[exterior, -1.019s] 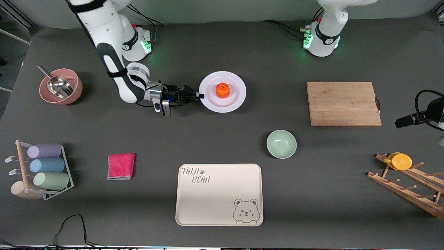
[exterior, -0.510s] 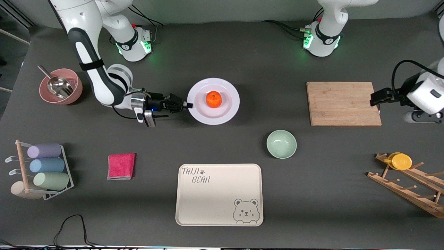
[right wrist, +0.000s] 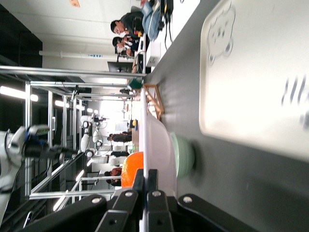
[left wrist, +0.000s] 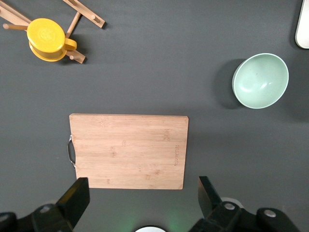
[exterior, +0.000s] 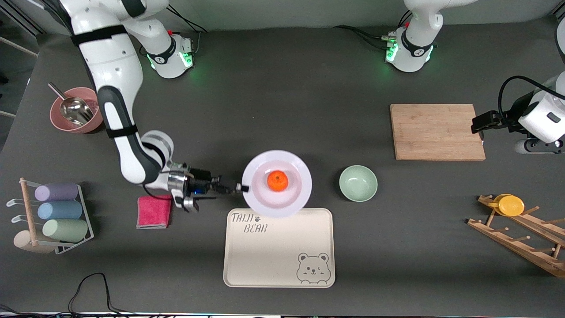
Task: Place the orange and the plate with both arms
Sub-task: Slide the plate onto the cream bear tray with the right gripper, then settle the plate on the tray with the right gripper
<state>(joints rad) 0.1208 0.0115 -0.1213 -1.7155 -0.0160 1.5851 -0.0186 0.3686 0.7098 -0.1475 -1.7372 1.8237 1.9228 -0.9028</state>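
Observation:
The pale lavender-white plate (exterior: 291, 194) is held level in the air with the orange (exterior: 277, 180) sitting on its middle. My right gripper (exterior: 242, 188) is shut on the plate's rim at the right arm's end. The plate hangs over the bear tray's edge farthest from the front camera. In the right wrist view the plate (right wrist: 153, 140) shows edge-on between the shut fingers (right wrist: 139, 186), with the orange (right wrist: 131, 167) beside it. My left gripper (exterior: 477, 123) is open and empty, up over the wooden cutting board's (left wrist: 128, 151) end; its fingers (left wrist: 77, 193) spread wide.
The cream bear tray (exterior: 279, 265) lies nearest the front camera. A mint-green bowl (exterior: 358, 183) sits beside the plate. A pink cloth (exterior: 154, 211) lies under my right wrist. A cup rack (exterior: 53, 216), a pink bowl with scoop (exterior: 77, 109) and a wooden rack with a yellow mug (exterior: 510, 205) stand at the table's ends.
My right arm has carried the plate with the orange toward the front camera, from mid-table to over the bear tray's edge. My left arm has barely moved in the last half second.

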